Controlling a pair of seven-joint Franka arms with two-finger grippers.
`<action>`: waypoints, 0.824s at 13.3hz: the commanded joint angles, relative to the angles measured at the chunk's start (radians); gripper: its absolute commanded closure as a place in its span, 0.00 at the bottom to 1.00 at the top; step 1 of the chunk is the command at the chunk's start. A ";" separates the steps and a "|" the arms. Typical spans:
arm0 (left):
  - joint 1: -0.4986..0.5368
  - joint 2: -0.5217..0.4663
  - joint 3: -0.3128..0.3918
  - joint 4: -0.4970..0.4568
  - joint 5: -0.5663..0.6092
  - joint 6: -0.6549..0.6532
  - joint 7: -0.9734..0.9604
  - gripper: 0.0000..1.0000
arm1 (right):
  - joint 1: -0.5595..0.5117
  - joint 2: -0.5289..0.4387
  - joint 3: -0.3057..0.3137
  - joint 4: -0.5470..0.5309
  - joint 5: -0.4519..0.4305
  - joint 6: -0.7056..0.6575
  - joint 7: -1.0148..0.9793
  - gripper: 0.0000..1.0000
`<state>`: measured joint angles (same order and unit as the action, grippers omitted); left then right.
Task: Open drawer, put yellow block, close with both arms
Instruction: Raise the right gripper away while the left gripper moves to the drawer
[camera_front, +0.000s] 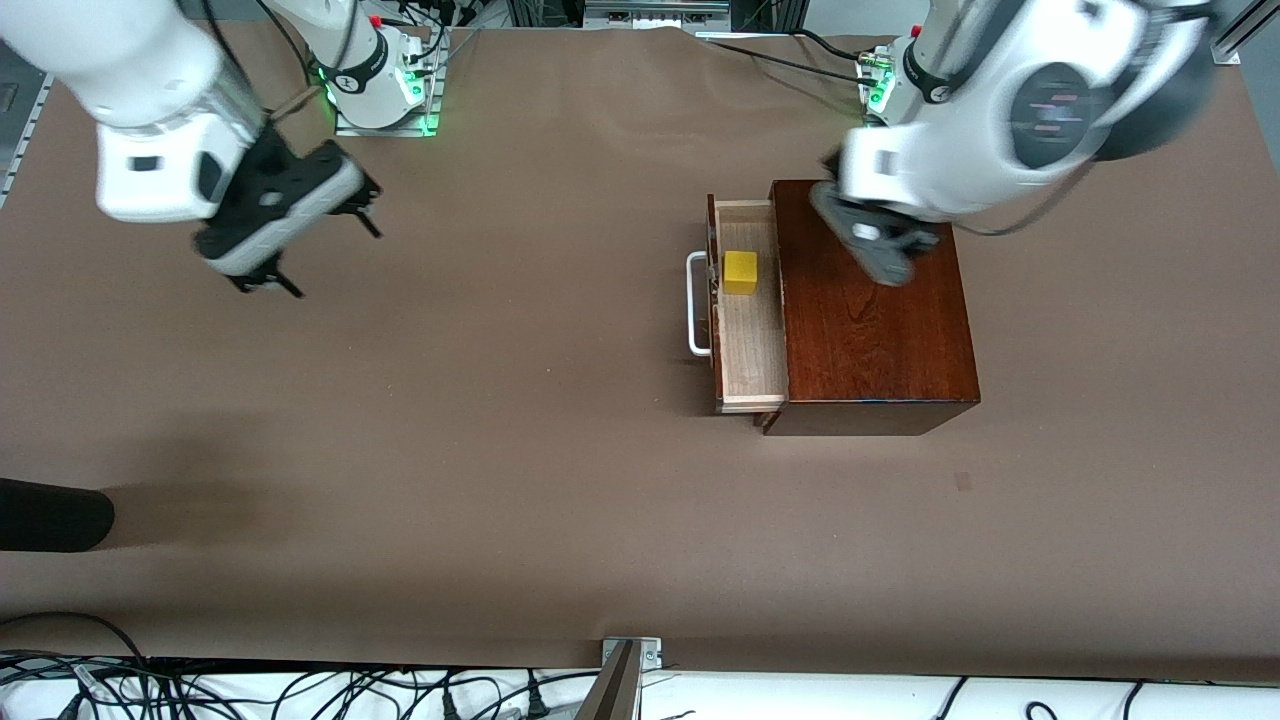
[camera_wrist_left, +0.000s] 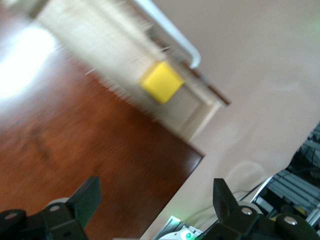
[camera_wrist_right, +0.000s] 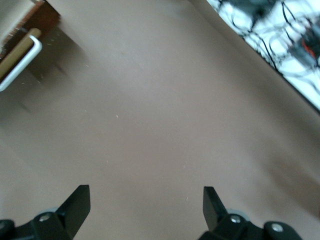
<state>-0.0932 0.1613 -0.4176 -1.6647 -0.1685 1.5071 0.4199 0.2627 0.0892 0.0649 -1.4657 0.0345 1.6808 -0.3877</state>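
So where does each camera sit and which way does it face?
Front: high across the table, facing both arms; shows box, open drawer, block.
Left wrist: over the box, looking down past open left gripper at the block.
Right wrist: over bare table; right gripper open.
Shared: the handle.

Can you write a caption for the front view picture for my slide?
Yellow block sits in the open drawer; left claw open over the wooden box, right claw open over the table.

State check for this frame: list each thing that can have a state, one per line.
Pale-wood drawer with white bar handle: pulled open.
Small yellow block: resting inside the drawer.
Glossy dark wooden box: nothing resting on top.
Left gripper: open, empty, over the box.
Right gripper: open, empty, over bare table.
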 joint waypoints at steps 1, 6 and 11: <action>-0.031 0.174 -0.032 0.178 -0.016 -0.045 0.048 0.00 | -0.031 -0.095 -0.039 -0.145 0.019 0.013 0.030 0.00; -0.083 0.334 -0.056 0.283 0.027 0.074 0.280 0.00 | -0.033 -0.109 -0.166 -0.151 0.019 -0.067 0.032 0.00; -0.123 0.322 -0.058 0.270 0.103 0.068 0.512 0.00 | -0.031 -0.132 -0.217 -0.159 0.015 -0.108 0.143 0.00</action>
<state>-0.2025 0.4958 -0.4693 -1.4196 -0.0925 1.6083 0.8541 0.2352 -0.0043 -0.1580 -1.5947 0.0353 1.5866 -0.3147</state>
